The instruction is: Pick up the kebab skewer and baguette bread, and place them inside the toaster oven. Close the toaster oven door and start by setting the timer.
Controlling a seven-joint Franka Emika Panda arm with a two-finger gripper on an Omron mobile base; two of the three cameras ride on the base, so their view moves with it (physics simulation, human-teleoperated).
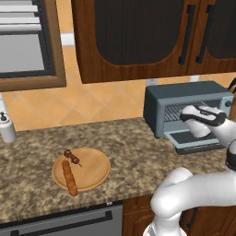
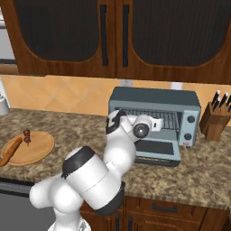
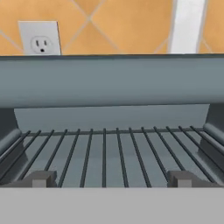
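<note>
Fingers (image 3: 43, 179) of the gripper (image 3: 111, 180) stand spread wide with nothing between them, at the mouth of the oven (image 2: 155, 118), just above its wire rack (image 3: 109, 153). The oven sits toward the right end of the counter (image 1: 133, 143), against the back wall, and its door (image 2: 154, 150) hangs down flat toward the counter's front edge. The arm reaches in from the front, with the hand above the lowered door. Behind the oven, a white wall outlet (image 3: 40, 38) shows on the orange tiles.

Toward the left part of the counter, near its front edge and well apart from the oven, lies a round wooden plate (image 1: 94, 168). On it rest the baguette (image 1: 69, 178), along the plate's left side, and the skewer (image 1: 72, 157), near the plate's back rim, just beside the bread's far end. A knife block (image 2: 214, 118) stands to the oven's right.
</note>
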